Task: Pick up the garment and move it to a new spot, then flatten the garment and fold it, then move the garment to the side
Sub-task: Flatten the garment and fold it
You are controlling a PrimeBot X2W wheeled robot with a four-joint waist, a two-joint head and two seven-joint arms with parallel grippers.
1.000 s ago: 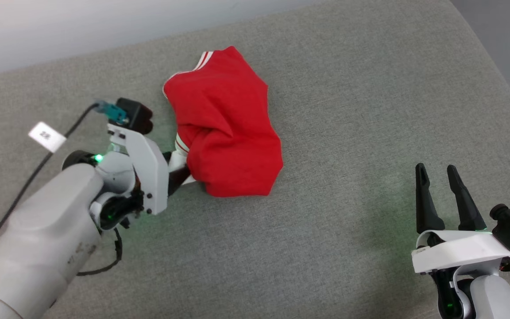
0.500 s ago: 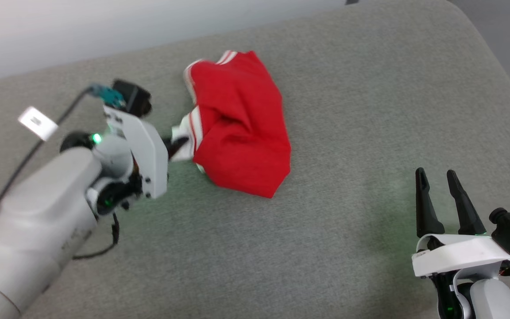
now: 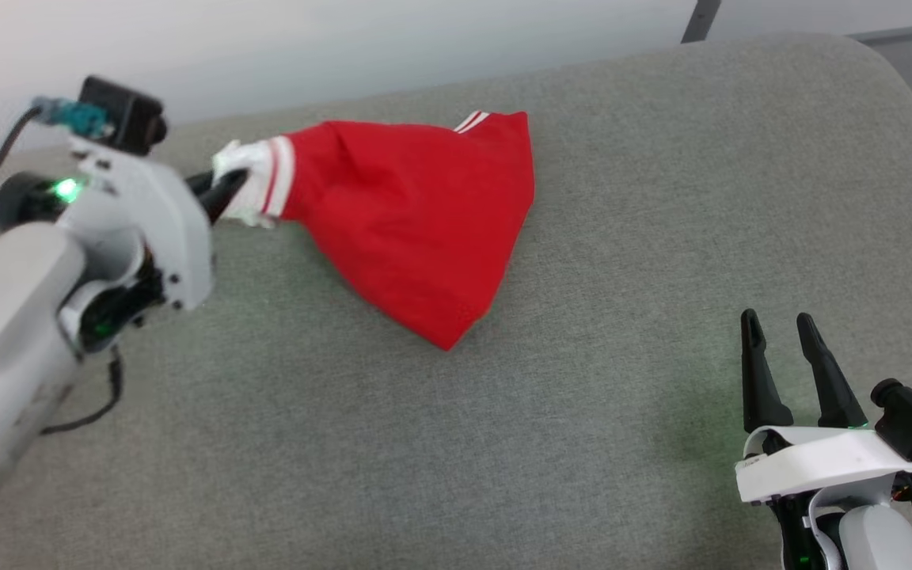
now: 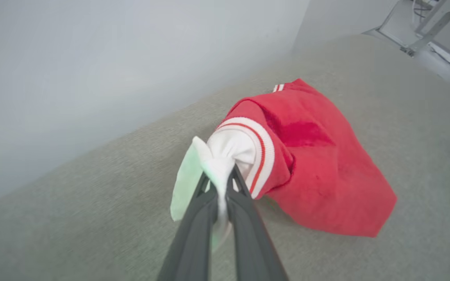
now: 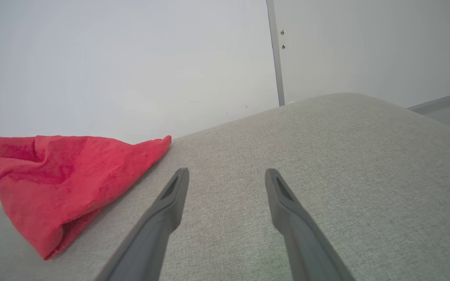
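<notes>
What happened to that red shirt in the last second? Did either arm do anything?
The left pincer shut on the white edge of the jersey and pulled it up and to the robot's left, drawing the crumpled heap out long. The right pincer stayed open and idle over the grey cushion.

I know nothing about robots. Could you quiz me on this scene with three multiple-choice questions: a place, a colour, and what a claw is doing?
1. Where is the right claw relative to the jersey?
A. On it. B. Apart, over bare grey cushion. C. Under it.

2. What colour is the cloth pinched by the left claw?
A. Black. B. Blue. C. White.

3. What is the left claw doing?
A. Shut on the jersey. B. Hanging wide open. C. Lying flat, holding nothing.

Answers: 1 B, bare cushion lies between them. 2 C, white fabric sits in its grip. 3 A, it clamps the fabric tightly.
</notes>
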